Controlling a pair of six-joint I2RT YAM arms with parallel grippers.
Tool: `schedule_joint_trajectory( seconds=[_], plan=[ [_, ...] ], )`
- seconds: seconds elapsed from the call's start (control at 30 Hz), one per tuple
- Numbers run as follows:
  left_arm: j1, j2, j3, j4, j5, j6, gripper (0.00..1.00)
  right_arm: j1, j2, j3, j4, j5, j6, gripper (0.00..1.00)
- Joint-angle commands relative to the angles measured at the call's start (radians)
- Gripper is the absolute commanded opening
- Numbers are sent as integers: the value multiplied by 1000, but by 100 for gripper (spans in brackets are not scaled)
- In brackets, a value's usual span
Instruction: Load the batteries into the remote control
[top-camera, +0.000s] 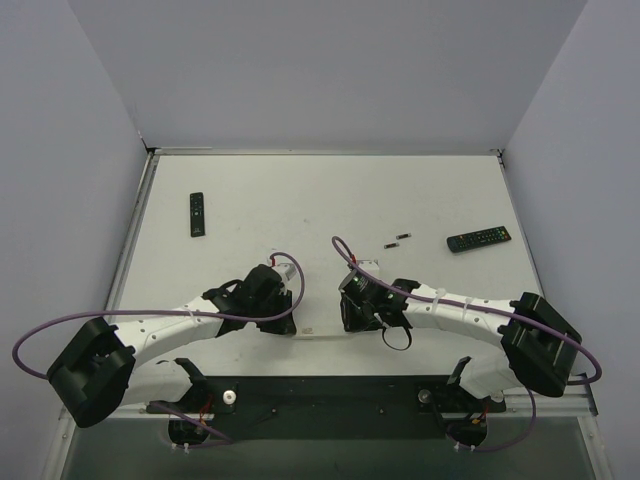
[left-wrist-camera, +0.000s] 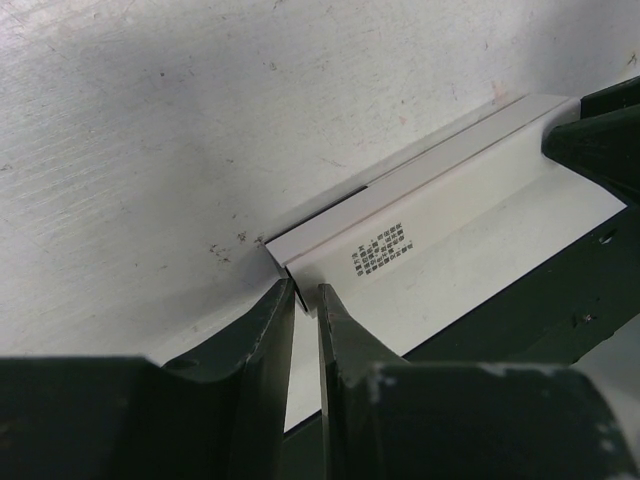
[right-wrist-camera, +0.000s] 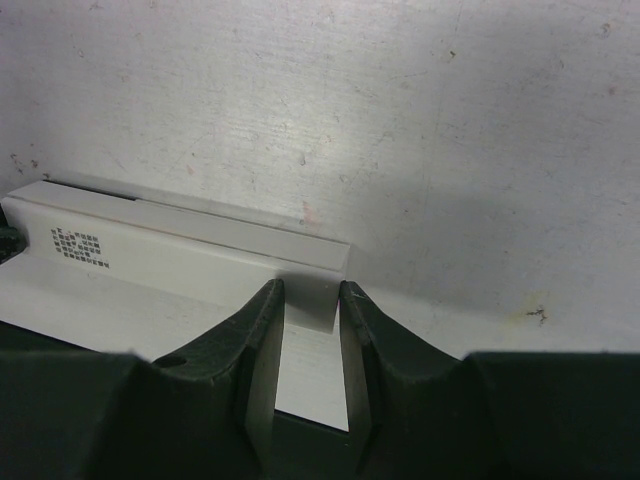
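We list: one white remote (left-wrist-camera: 450, 230), left pincer (left-wrist-camera: 305, 300) pinching its thin corner, right pincer (right-wrist-camera: 308, 300) clamping the other end. We fear uneven pull twisting it loose.

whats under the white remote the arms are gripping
Only scuffed table shows beside the white remote, pinched at its ends by left fingers and right fingers. Its underside and whatever lies beneath are hidden.

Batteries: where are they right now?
Top view: the batteries lie loose on the table, right of centre, just left of the right-hand black remote and farther out than the right end effector, which grips the white remote.
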Motion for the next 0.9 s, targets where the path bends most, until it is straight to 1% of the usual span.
schedule_joint_trajectory(
  seconds=[0.0,0.2,0.27,0.33,0.47,0.5,0.7,0.8,0.87],
  plan=[
    [-9,4,45,40,16,4,25,6,1,28,-10,8,15,24],
    [-9,10,48,-3,-5,15,25,2,-6,14,-19,11,18,25],
    [-11,13,51,-17,-21,24,29,2,4,15,-25,2,12,26],
    [-14,13,60,-41,-41,32,35,3,23,22,-29,-4,7,26],
    [-42,16,80,-74,-70,42,44,3,43,31,-41,-12,3,28],
    [-46,19,83,-81,-71,44,45,2,43,31,-42,-10,3,28],
    [-72,31,101,-100,-99,47,47,3,11,37,-65,5,1,29],
    [-78,43,103,-97,-111,47,47,3,-8,34,-68,24,0,30],
    [-78,56,100,-92,-117,46,45,3,-6,37,-70,30,-3,30]
  ],
)
